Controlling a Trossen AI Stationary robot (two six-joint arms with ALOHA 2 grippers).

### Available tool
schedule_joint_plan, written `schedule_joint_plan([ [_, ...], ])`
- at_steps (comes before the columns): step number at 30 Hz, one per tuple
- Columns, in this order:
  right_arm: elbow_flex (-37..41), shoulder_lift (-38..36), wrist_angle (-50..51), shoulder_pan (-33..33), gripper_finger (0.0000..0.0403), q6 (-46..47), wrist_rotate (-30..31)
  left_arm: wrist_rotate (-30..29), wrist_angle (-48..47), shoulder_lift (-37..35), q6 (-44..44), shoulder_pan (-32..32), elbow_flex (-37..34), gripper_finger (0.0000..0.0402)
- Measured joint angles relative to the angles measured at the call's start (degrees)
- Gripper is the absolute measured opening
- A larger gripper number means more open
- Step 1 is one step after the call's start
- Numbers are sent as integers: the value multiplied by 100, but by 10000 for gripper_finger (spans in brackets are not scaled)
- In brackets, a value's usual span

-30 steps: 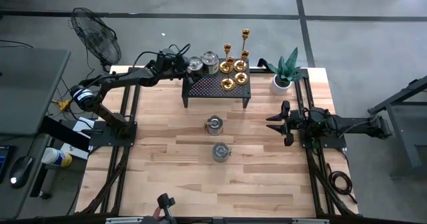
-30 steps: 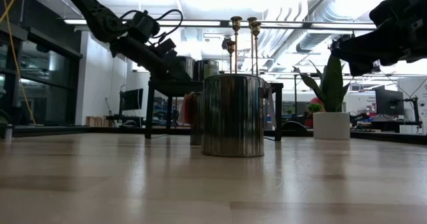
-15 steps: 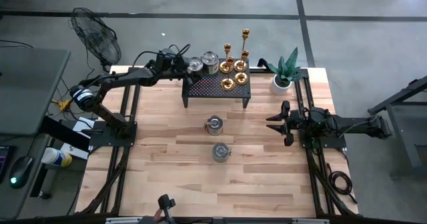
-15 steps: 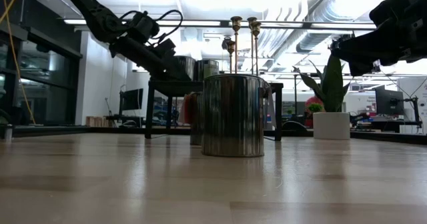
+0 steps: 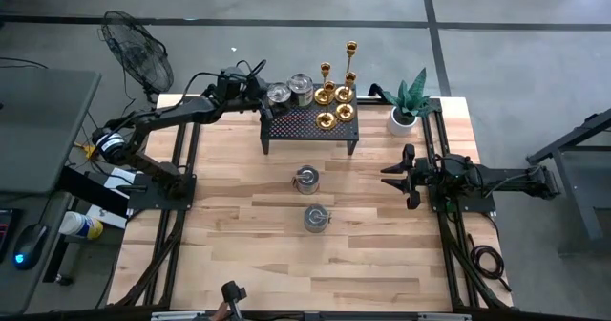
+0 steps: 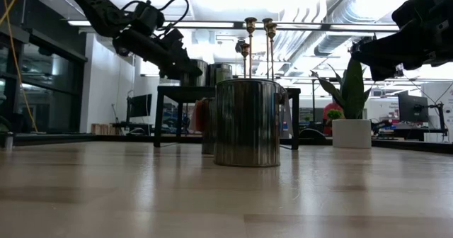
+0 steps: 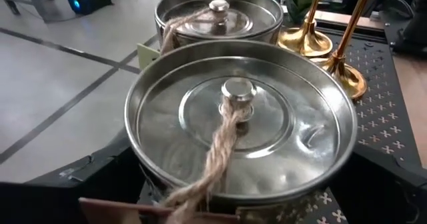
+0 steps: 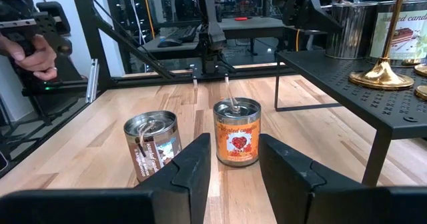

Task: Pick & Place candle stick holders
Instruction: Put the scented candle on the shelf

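I am watching the left gripper point(image 5: 260, 92) hanging at the back left end of the black perforated metal shelf point(image 5: 310, 123), right at a round silver tin point(image 7: 237, 127). Its jaws are standing wide apart on either side of that tin, and I cannot tell whether they are touching it. The tin's lid is shiny and smooth, with a small knob in the middle and a rough twine cord point(image 7: 217, 151) running off it. A second lidded tin point(image 7: 219, 17) is sitting just behind, with the same knob and twine.

The candle stick holders point(image 5: 336, 92) are standing in a cluster on the right half of the shelf, polished gold, with slender stems of differing heights on round flared bases. In the left wrist view I am seeing two of those bases point(image 7: 320, 47) just beside the tins.

On the wooden butcher-block table point(image 5: 229, 225) in front of the shelf, two candle tins are standing apart. One is carrying an orange label with a red heart point(image 8: 237, 141), the other a pale picture label point(image 8: 153, 144); their small print is too fine for me to read. A tin on the shelf is showing the partial word "candle" on its label point(image 8: 400, 24).

The right gripper point(image 5: 396, 176) is waiting over the table's right side, fingers partly open and holding nothing. A potted green plant point(image 5: 406, 106) is sitting at the back right corner.
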State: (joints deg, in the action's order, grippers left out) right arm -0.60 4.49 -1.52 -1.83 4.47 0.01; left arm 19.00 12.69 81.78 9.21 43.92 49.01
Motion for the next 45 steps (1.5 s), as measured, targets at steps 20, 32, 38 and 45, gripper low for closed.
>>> schedule_joint_plan([
  [20,-1,-2,1,0,117,-1,0,-36,34,0,112,0,369,400],
  [32,0,-2,1,0,117,-2,-2,-61,-290,-551,258,44,481,400],
  [38,-2,-2,0,-2,117,-1,-1,485,-595,-900,175,33,481,400],
  [45,-2,0,1,0,117,-1,-2,1145,-1017,-1038,-116,31,478,400],
])
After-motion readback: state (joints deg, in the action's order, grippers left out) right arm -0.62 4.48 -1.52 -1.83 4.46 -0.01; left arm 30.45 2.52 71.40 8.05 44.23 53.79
